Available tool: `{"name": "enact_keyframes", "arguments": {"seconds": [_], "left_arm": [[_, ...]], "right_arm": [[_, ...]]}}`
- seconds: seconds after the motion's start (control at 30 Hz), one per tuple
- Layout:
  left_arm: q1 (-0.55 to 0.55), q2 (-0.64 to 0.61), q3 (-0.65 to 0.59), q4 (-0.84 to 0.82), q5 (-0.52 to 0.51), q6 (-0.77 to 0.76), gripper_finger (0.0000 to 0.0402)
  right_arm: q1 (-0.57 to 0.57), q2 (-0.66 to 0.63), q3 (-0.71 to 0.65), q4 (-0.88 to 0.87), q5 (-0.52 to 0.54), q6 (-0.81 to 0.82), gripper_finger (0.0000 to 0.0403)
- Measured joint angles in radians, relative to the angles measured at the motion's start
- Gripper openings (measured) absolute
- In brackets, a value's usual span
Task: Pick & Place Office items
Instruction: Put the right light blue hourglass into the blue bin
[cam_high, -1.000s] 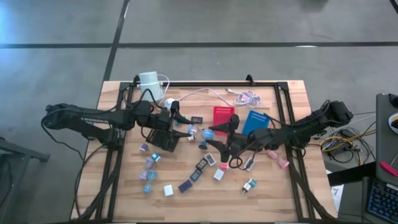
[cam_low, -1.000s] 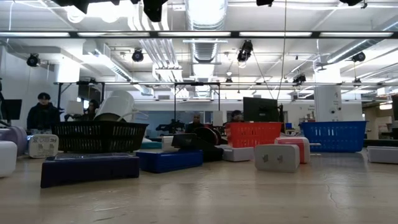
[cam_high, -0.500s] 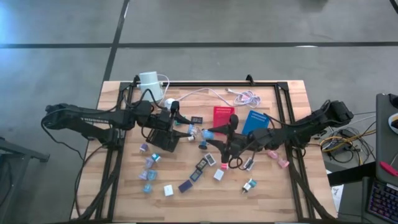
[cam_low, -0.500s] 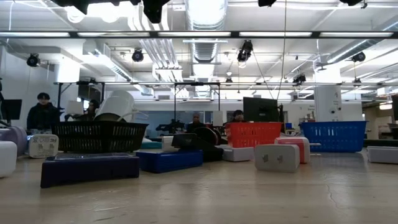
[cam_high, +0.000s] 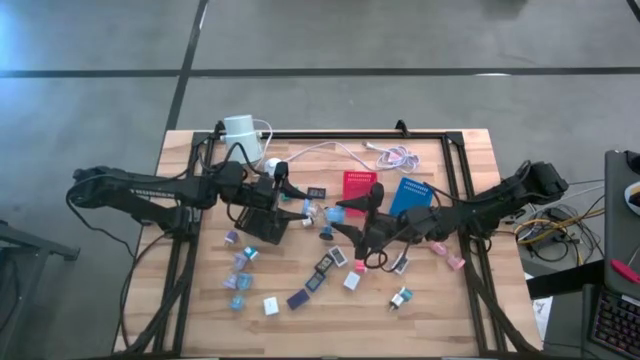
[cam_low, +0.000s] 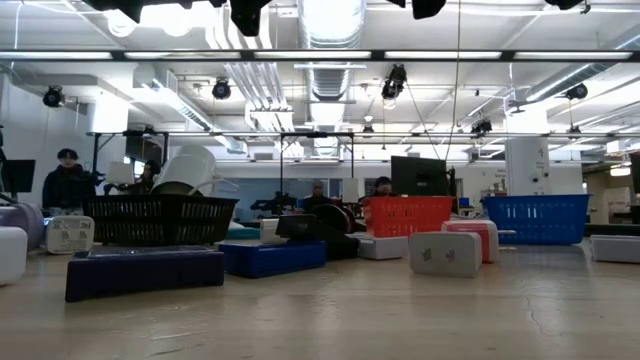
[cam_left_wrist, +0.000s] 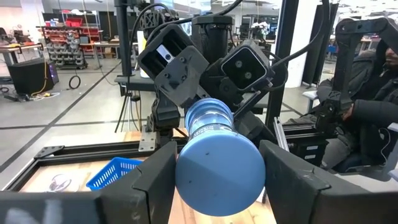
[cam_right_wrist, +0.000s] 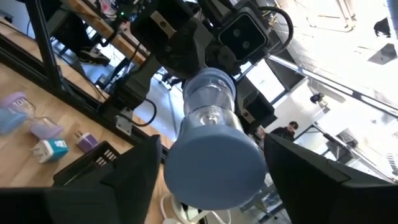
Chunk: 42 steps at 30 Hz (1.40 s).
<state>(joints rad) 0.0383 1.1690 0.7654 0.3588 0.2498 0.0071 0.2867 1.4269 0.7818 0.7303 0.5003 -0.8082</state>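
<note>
Both grippers, left (cam_high: 308, 210) and right (cam_high: 335, 212), are grasping one blue cylinder (cam_left_wrist: 214, 158) mid-table; most office items (cam_high: 318, 278) are lying scattered nearer, while the red tray (cam_high: 357, 189) is sitting unfilled.

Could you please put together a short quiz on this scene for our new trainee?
1. True or false: the red tray lies right beside the blue tray.
2. What sits between the fingers of the left pincer? A) a blue cylinder; B) a pink piece; C) a white cable.
3. Fill in: the tray under the left arm's wrist is ___ in colour.
Key: 1 true; 2 A; 3 black.
</note>
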Motion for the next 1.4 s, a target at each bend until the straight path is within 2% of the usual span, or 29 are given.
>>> {"name": "enact_keyframes", "arguments": {"seconds": [0.17,0.53,0.8,0.93,1.07,1.23,1.33,1.4], "left_arm": [[0.000,0.000,0.000,0.000,0.001,0.000,0.0202],[0.005,-0.005,0.000,-0.010,0.004,0.008,0.0205],[0.005,-0.084,0.007,-0.057,0.001,0.012,0.0349],[0.005,-0.175,0.007,-0.171,0.002,0.018,0.0381],[0.005,-0.277,-0.038,-0.289,0.003,0.055,0.0381],[0.005,-0.438,-0.183,-0.247,-0.027,0.063,0.0371],[0.005,-0.525,-0.300,-0.202,-0.051,0.043,0.0345],[0.005,-0.572,-0.382,-0.142,-0.051,0.033,0.0310]], "right_arm": [[0.001,0.000,0.000,-0.003,-0.001,-0.004,0.0195],[0.003,-0.003,0.000,-0.012,-0.008,0.006,0.0194],[0.004,-0.030,0.000,-0.025,-0.015,0.030,0.0194],[0.006,-0.044,0.000,-0.050,-0.007,0.049,0.0194],[0.018,-0.074,0.000,-0.101,-0.004,0.082,0.0194],[0.034,-0.122,0.000,-0.163,-0.002,0.136,0.0194],[0.035,-0.151,0.000,-0.203,-0.003,0.191,0.0194],[0.036,-0.168,0.000,-0.232,-0.002,0.231,0.0194]]}}
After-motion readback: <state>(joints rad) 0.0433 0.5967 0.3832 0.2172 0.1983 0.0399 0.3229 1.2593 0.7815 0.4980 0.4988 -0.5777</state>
